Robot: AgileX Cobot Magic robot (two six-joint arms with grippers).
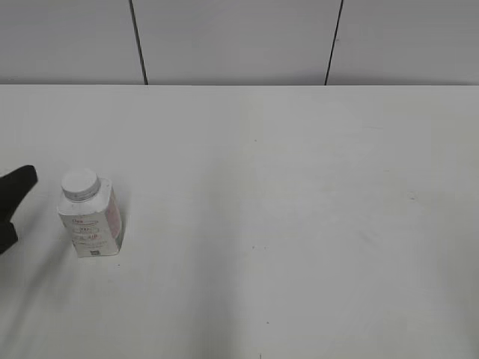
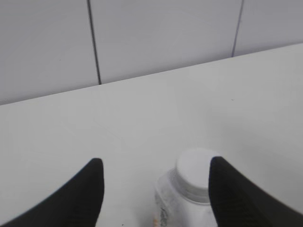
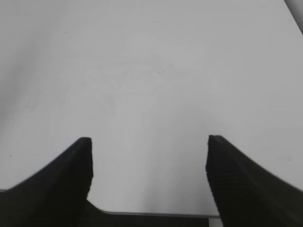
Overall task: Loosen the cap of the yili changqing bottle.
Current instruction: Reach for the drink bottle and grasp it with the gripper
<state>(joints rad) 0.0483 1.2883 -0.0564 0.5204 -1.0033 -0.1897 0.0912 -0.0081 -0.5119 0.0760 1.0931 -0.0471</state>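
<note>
The yili changqing bottle (image 1: 92, 222) stands upright on the white bench (image 1: 299, 224), near its left side, with the cap (image 1: 80, 184) on its neck. My left hand (image 1: 13, 206) shows only as a dark shape at the left edge, just beside the bottle and not touching it.

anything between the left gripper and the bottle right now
Nothing: in the exterior view only bare table separates the left gripper from the bottle. The left wrist view shows the cap near its open fingers.
</note>
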